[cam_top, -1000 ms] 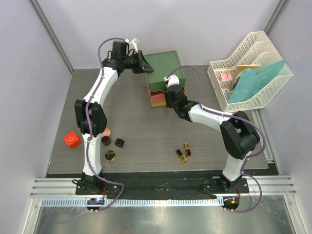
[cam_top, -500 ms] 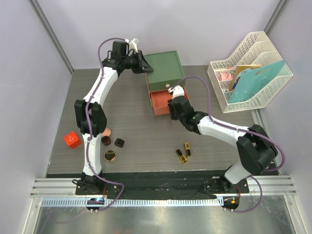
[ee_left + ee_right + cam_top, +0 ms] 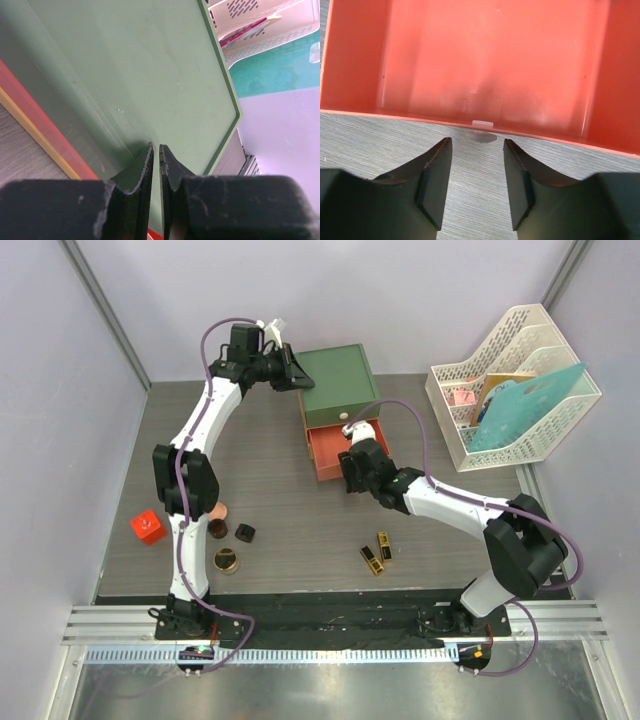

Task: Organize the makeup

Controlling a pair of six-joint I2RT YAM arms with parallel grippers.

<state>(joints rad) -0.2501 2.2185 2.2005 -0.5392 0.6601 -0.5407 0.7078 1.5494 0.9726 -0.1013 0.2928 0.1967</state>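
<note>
Viewing from top: makeup [image 3: 245, 532] sits low in frame, w/ gold-black lipsticks [image 3: 377, 553] centre-low, jars [image 3: 228, 561] and compact [image 3: 219, 510] lower left near red cube [image 3: 148, 527]; orange drawer [image 3: 333, 448] stands out of green box [image 3: 337, 375] at upper centre. Left wrist cam: left gripper [image 3: 155, 150] all but closed, holding nothing, tips over green box top. Right wrist cam: right gripper [image 3: 477, 145] parted, holding nothing, just short of drawer's front knob [image 3: 480, 135].

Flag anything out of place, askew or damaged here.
Nothing spilled or damaged. The orange drawer stands pulled out and empty; jars sit loose at the near left, two lipsticks lie flat near the front centre, a red cube sits left of the jars.
</note>
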